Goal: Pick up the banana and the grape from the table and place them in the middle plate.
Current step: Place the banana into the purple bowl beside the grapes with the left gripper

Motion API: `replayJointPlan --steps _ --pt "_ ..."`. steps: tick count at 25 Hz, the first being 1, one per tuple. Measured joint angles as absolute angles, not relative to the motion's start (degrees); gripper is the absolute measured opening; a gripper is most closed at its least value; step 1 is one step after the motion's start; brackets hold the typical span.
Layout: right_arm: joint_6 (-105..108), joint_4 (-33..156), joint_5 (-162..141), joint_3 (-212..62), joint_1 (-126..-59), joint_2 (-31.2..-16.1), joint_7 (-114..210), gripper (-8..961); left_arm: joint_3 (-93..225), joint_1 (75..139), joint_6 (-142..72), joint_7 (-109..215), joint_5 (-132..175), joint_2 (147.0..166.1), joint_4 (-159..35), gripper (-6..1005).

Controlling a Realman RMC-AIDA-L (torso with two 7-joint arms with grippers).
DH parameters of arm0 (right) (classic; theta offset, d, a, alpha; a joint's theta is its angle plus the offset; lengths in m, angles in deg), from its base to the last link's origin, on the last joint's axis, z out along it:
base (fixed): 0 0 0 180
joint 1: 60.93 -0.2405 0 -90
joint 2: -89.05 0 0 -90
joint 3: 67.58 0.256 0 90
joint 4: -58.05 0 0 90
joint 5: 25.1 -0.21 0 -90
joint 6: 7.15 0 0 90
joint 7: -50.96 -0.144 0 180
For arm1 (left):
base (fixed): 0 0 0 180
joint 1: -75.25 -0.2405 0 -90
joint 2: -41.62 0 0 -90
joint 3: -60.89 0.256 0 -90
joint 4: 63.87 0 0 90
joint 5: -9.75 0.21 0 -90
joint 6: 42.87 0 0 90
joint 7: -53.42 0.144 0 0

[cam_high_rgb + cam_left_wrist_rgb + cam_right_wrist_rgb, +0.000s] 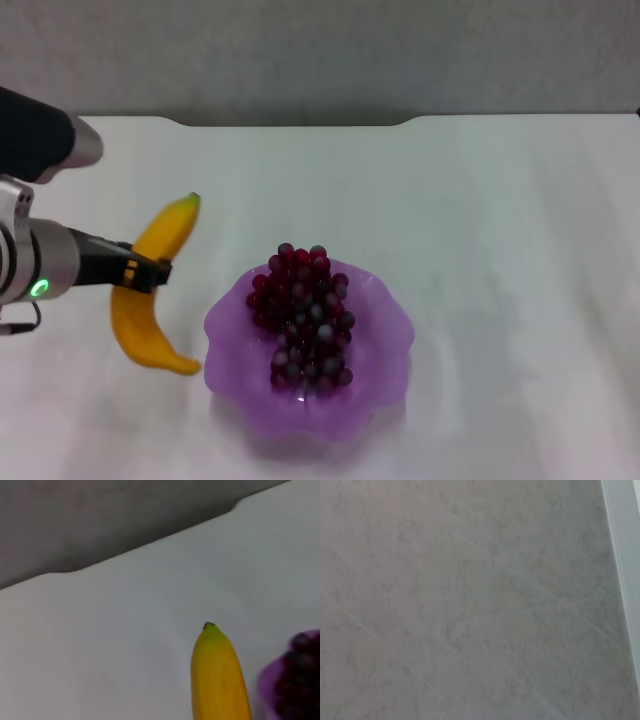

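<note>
The yellow banana (152, 335) is held above the left of the white table (500, 220), its green tip pointing to the rear. My left gripper (147, 270) reaches in from the left and its black fingers close across the banana's middle. The banana is lifted off the table. The left wrist view shows the banana's tip (217, 675) over the table. The dark red grape bunch (305, 315) lies inside the purple scalloped plate (228, 325), just right of the banana. The plate's edge (267, 690) and grapes (300, 672) show in the left wrist view. My right gripper is out of view.
The table's notched rear edge (290, 122) runs along the back, with a grey wall behind it. White tabletop stretches to the right of the plate. The right wrist view shows only a grey surface (470, 605) and a white edge (622, 555).
</note>
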State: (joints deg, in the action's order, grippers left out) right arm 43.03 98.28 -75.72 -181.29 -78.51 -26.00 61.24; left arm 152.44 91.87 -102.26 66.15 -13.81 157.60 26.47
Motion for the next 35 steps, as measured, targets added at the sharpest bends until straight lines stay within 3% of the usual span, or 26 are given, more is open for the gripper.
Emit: replayJointPlan --steps 18,35 --pt "43.91 97.68 -76.16 -182.67 -79.26 -26.0 61.24 774 162.42 92.78 -96.69 75.21 -25.33 157.67 25.42 479" --pt "43.92 97.08 -76.22 -183.49 -80.0 -26.0 61.24 774 162.42 100.74 -88.11 87.53 -40.18 157.84 9.63 480"
